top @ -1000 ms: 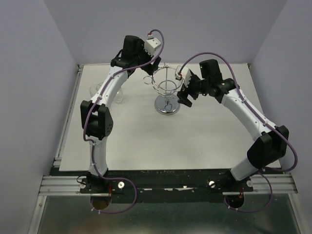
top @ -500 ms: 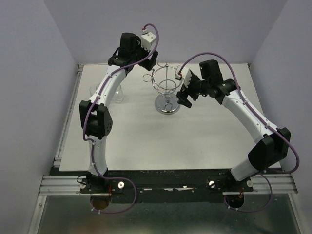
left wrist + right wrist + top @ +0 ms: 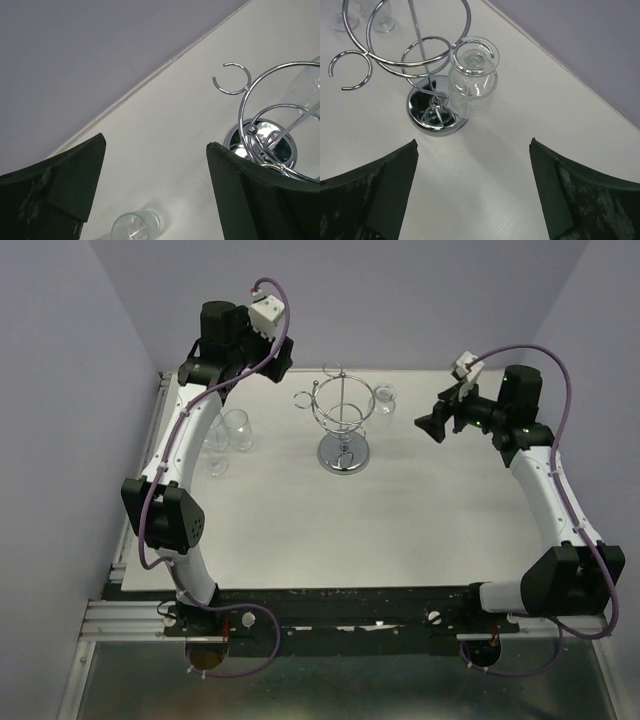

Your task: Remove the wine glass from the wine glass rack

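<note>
From above, the chrome wine glass rack [image 3: 342,418] stands toward the far middle of the table [image 3: 400,530]. The wine glass [image 3: 384,397] hangs bowl-down from a loop hook on the rack's right side. A few other glasses [image 3: 236,428] stand on the table well to the left. The right fingers [image 3: 432,424] hover near the hanging glass, pointed its way but clear of it. The left fingers [image 3: 283,353] sit high over the far edge, just left of the rack. The left wrist view shows those fingers [image 3: 65,175] spread wide with nothing between them, looking down past the rack's rings at one glass standing on the table. In the right wrist view the fingers [image 3: 380,190] are likewise wide and empty. The wine glass [image 3: 472,75] hangs almost centred ahead of them, its foot caught in the loop and its bowl beside the post above the mirrored base. This looks like the right arm's job. I'd bring the fingers in level on either side of the bowl and close gently, since smooth glass slips. Then I'd slide the foot out through the loop's gap rather than tug downward, because that light stand could well tip or drag.
</note>
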Action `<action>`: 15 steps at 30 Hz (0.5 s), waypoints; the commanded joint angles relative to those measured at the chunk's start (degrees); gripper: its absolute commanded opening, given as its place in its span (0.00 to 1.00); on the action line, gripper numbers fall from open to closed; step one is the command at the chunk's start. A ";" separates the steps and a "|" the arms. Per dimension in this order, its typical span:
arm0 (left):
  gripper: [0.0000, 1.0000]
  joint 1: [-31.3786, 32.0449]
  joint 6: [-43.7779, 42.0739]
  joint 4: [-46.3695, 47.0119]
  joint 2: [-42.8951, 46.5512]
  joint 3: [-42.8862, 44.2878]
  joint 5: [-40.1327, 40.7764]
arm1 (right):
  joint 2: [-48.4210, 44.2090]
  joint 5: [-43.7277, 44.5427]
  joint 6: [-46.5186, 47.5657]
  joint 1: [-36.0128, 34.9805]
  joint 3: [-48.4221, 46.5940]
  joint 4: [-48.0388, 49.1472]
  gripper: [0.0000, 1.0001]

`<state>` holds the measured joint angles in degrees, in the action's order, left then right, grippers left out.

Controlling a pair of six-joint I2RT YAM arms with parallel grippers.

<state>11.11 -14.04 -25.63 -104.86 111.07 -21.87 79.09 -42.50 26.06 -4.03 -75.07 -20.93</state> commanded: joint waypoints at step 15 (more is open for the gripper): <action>0.99 -1.80 -10.39 -10.23 -1.05 8.56 4.02 | 12.83 -26.05 12.25 7.11 0.27 11.61 0.99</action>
<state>10.46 -22.17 -31.97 -105.45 117.75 -20.67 87.74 -62.72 30.89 2.79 -72.66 -6.55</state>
